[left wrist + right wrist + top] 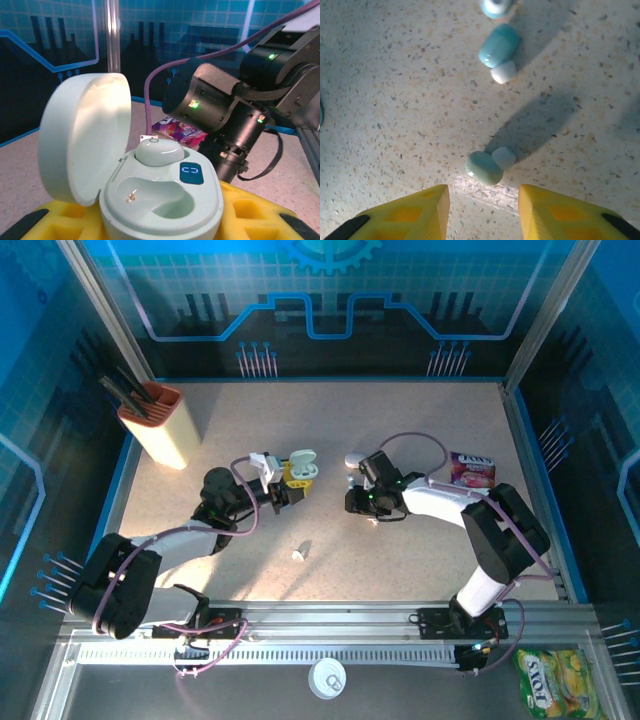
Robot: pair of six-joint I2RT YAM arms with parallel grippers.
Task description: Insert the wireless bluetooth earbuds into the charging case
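Speckled tabletop [395, 100], near its middle: a loose earbud [487, 166] lies just ahead of the right gripper [482, 200], jaws half-open and empty. Centre on its body (not the pale tip) and pinch softly; the left gripper [291, 480] clamps the open charging case [165, 200].

The charging case [165, 200] is a pale minty white, with a small blue panel [192, 173] carrying a lighter blue mark. The earbud in the case [159, 151] is the same pale white. The left gripper [160, 227] has bright yellow pads [255, 212] tipped in black, and the right gripper [482, 212] has matching yellow pads [415, 215]. The table [395, 100] is beige, speckled with brown and grey. On it, the green earbud [484, 169] is pale mint with a whitish tip, and the blue earbud [499, 45] is light turquoise with a white tip. The snack packet [472, 468] is pink and purple. The cables [420, 440] are lilac. The backdrop [320, 300] is blue with a fine grid and black silhouettes.
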